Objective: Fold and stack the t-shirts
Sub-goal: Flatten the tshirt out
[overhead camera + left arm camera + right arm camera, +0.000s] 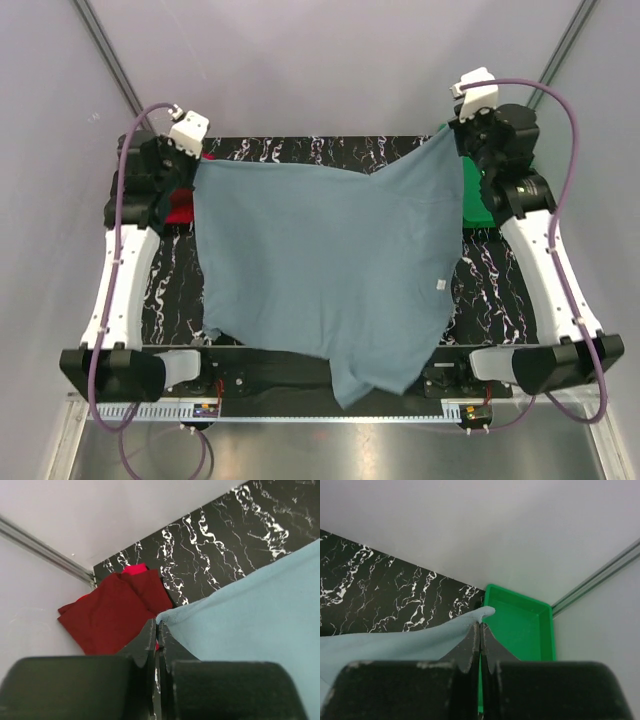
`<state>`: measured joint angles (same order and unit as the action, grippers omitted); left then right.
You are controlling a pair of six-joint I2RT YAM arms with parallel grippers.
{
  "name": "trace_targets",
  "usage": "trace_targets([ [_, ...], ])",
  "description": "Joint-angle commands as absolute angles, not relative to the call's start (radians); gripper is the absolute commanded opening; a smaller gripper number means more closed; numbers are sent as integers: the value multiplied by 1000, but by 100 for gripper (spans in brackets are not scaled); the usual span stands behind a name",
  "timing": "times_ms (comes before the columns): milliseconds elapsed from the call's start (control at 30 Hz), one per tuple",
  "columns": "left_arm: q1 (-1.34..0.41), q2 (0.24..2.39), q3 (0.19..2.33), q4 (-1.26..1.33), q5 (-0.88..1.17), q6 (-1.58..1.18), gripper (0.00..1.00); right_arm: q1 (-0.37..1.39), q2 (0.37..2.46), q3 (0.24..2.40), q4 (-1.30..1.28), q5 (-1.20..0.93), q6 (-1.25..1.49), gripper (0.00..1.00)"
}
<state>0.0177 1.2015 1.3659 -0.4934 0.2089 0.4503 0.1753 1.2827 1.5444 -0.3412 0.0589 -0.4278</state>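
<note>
The large grey-blue t-shirt [330, 260] hangs stretched between both arms above the black marbled table [300, 150]; its lower end droops over the near edge. My left gripper [197, 160] is shut on its far left corner [167, 616]. My right gripper [452, 135] is shut on its far right corner [487, 612]. The dark maroon folded shirt [112, 612] lies at the far left of the table with the bright red shirt [134, 570] peeking out behind it. In the top view only a bit of red [180, 210] shows beside the left arm.
A green plastic tray [525, 627] sits at the table's far right corner, under my right gripper; it also shows in the top view [478, 200]. Grey walls with metal rails close in on the far side and both sides.
</note>
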Motion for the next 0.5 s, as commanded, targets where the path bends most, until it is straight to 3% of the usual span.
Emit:
trace_targets([
  [0, 18, 1285, 1356, -334, 239, 500, 0, 164, 1348, 1519, -135, 40, -456, 0],
  [467, 17, 1640, 1474, -308, 282, 483, 0, 112, 1680, 1558, -52, 28, -509, 0],
])
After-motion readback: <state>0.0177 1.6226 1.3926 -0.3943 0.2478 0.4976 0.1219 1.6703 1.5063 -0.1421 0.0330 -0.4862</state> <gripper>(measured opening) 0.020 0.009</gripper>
